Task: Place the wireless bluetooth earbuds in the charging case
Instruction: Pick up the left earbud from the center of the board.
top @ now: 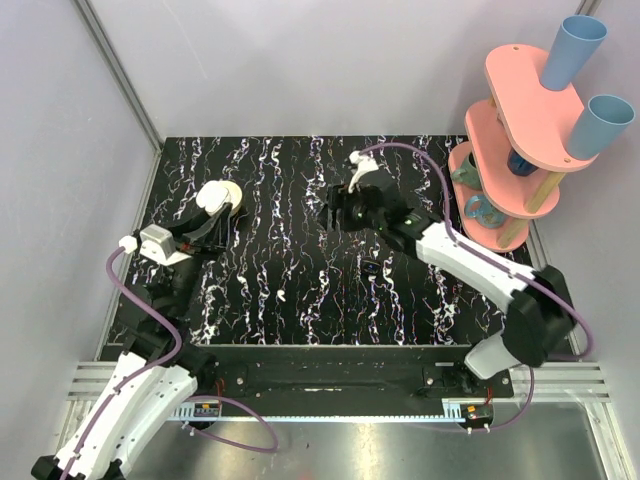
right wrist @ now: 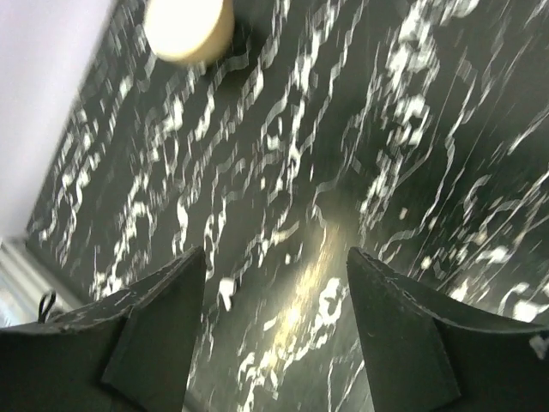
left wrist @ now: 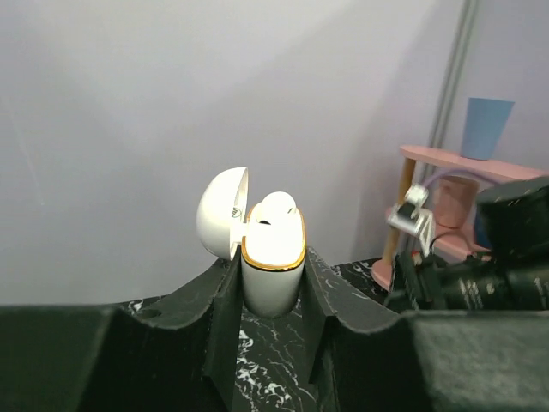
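The left gripper (left wrist: 272, 259) is clamped on the upright charging case (left wrist: 273, 287) at the table's far left. The lid is hinged open and one white earbud (left wrist: 276, 206) sits inside. Farther across the black marbled table (top: 280, 200), the right gripper (right wrist: 276, 257) hovers with jaws wide apart, empty. Beyond, a pink rack (top: 520, 110) holds blue cups (top: 578, 45).

The top camera looked down from above the near edge, over the whole black table (top: 300, 300). The left wrist camera sat low, facing level toward the rear wall (left wrist: 129, 129), very near the charging case (left wrist: 273, 266). The right wrist camera tilted down at nearby tabletop, its picture blurred. The first two showed the case.
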You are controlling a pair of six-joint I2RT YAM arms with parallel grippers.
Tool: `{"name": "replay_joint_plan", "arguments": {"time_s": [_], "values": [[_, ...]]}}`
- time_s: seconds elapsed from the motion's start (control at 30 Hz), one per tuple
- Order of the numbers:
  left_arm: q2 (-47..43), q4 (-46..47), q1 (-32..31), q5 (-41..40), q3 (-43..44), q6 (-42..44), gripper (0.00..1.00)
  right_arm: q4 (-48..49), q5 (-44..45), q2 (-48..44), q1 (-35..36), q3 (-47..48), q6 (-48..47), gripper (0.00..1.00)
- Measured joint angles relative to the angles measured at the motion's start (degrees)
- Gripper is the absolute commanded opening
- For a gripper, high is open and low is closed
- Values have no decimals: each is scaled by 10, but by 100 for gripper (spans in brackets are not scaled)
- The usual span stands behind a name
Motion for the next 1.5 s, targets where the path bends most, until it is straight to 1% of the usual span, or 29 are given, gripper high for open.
{"name": "replay_joint_plan", "arguments": {"time_s": [0.07,0.13,0.27,0.37,0.47,0.77,1.0,1.3,1.4,1.47,1.5], "values": [[-8,-10,0,-18,0,7,0,-32,-31,40,2,10,16,71],[-12,-26,0,-32,0,12,0,-68,-48,79,7,28,33,72],[-23,-52,0,-55,0,18,0,-148,-27,153,46,99,66,74],[-30,-64,0,-66,0,22,0,-189,-8,209,96,166,83,74],[-37,-82,0,-73,0,25,0,-219,2,248,130,203,96,73],[-92,-136,0,-84,-1,35,0,-269,32,310,160,217,120,70],[-157,-175,0,-99,-28,41,0,-280,35,341,193,232,133,68],[-196,-222,0,-118,-52,47,0,-279,57,362,203,257,137,69],[-196,-229,0,-120,-52,52,0,-281,81,362,205,257,141,71],[-196,-233,0,-122,-52,55,0,-280,115,358,206,254,141,93],[-196,-234,0,-122,-52,55,0,-280,136,351,206,248,140,100]]}}
